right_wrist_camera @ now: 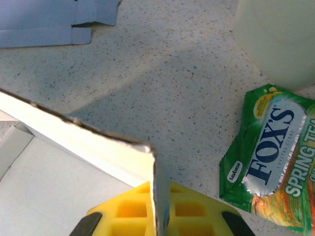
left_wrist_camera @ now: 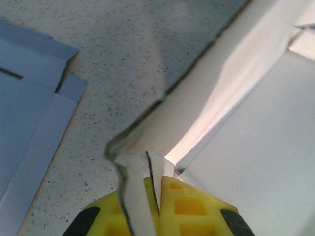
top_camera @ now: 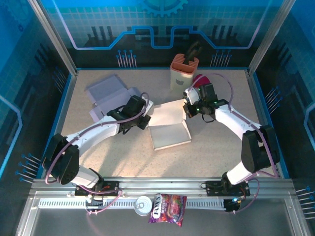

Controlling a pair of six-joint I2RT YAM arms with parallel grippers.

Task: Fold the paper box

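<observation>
A: Where's the paper box [top_camera: 168, 129]?
B: Middle of the tabletop [top_camera: 206, 152], between the two arms. Base is flat and the box is partly formed, with the side walls raised and the near edge low.
A: Left end effector [left_wrist_camera: 157, 196]?
B: Closed, pinching the box's left wall flap [left_wrist_camera: 132, 167] between its yellow pads. The flap stands on edge and is buckled where it's pinched. Wrist view shows a wavy lip.
A: Right end effector [right_wrist_camera: 160, 209]?
B: Closed too, clamped on the thin upright wall [right_wrist_camera: 88, 140] at the box's far right corner. The card edge runs straight down between the fingers.
A: Why one on each side?
B: My read is that opposite walls are held upright together so the base can't slide or spin while the creases set. Gripping one side alone would likely drag the whole sheet.
A: Risk?
B: The left flap is crumpled, so more squeeze or pull could crease it in the wrong spot or tear it. It's thin card and looks like it flexes easily.
A: Clutter?
B: Flat grey blanks [top_camera: 106, 91] far left, well apart from the box. Orange-topped holder [top_camera: 183, 73] at the back. Green Fox's candy packet [right_wrist_camera: 268, 164] is on the tabletop by that holder, near the box corner but not touching. Can [top_camera: 143, 205] and another sweets bag [top_camera: 167, 209] are on the front rail, out of the way.
A: Progress?
B: Early-to-mid, I'd say. Walls are up, but nothing is tucked or locked that I can see.
</observation>
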